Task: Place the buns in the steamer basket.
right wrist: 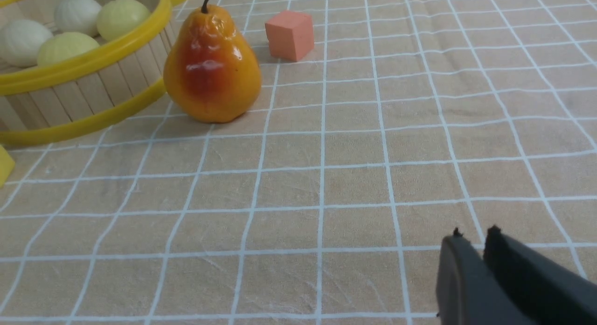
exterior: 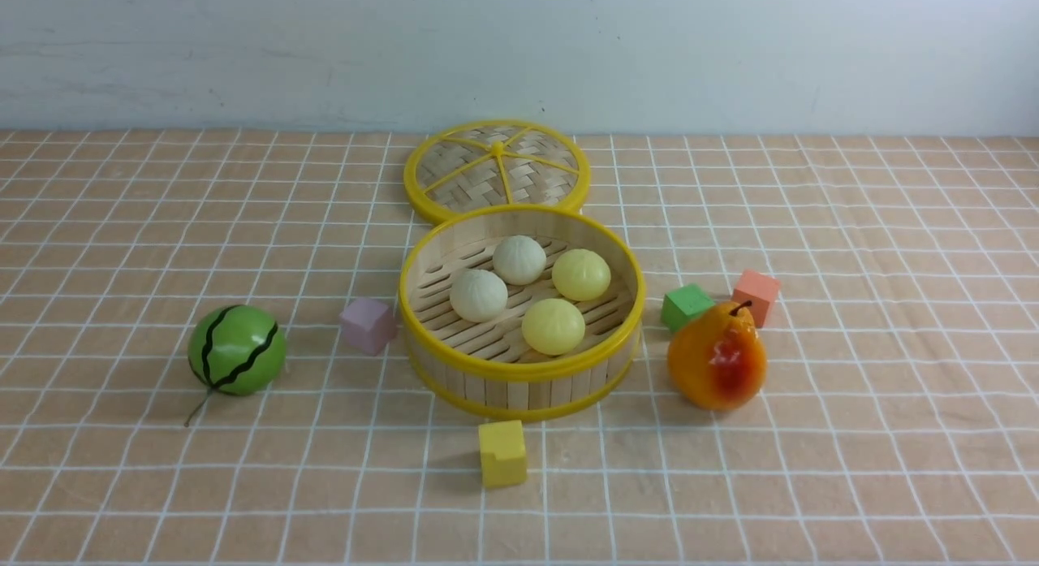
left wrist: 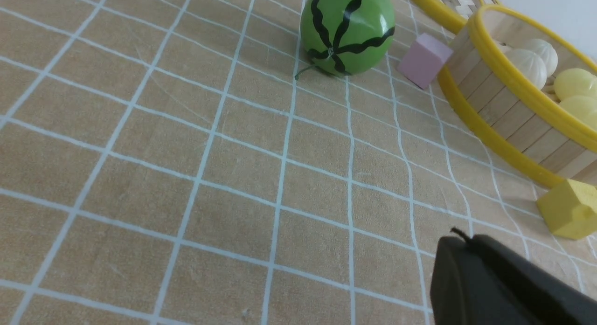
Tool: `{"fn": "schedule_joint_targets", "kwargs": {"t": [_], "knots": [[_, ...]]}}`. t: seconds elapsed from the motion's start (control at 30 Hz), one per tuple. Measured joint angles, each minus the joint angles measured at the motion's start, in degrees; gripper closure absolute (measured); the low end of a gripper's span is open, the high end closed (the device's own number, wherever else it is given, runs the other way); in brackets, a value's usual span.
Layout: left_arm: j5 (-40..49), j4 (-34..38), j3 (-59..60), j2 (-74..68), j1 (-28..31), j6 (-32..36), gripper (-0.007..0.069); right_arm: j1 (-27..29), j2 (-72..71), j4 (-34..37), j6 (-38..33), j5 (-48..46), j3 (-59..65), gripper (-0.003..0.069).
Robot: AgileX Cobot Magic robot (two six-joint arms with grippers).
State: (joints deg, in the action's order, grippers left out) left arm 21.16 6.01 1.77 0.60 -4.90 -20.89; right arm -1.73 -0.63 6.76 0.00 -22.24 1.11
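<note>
No readable brand, label or writing is showing on any item.

Nearest the robot, the left gripper [left wrist: 471, 250] is appearing only in its wrist view as dark fingers pressed together with no gap, holding nothing, above the checked tablecloth [exterior: 162, 485]. The right gripper [right wrist: 473, 243] is likewise showing two dark fingers [right wrist: 454, 269] nearly touching, with only a thin slit between them and nothing held.

Farther out, a yellow cube [exterior: 502, 453] is sitting just in front of the steamer basket [exterior: 519, 371]. The steamer basket is standing upright at the centre of the cloth and is containing all four buns on its slatted floor: a pale yellow bun [exterior: 553, 326] at the near side, an off-white bun [exterior: 479, 295] to its left, a second pale yellow bun [exterior: 581, 274] on the right and a second off-white bun [exterior: 519, 259] at the far side. The buns are clustering closely, some appearing to touch.

A toy watermelon [exterior: 236, 350] is resting well to the left. A pink cube [exterior: 368, 325] is sitting just beside the basket's left wall. A toy pear [exterior: 717, 357] is standing upright near the right wall, with a green cube [exterior: 687, 306] and a salmon cube [exterior: 756, 296] just behind it.

Farthest away, the woven basket lid [exterior: 497, 172] is lying flat directly behind the basket.
</note>
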Motion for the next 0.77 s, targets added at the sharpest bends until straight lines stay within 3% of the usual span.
{"fn": "schedule_joint_targets", "kwargs": {"t": [0.77], "knots": [[0.0, 0.0, 0.0, 0.0, 0.0, 0.0, 0.0634, 0.0, 0.0, 0.0, 0.0, 0.0, 0.0, 0.0553]]}}
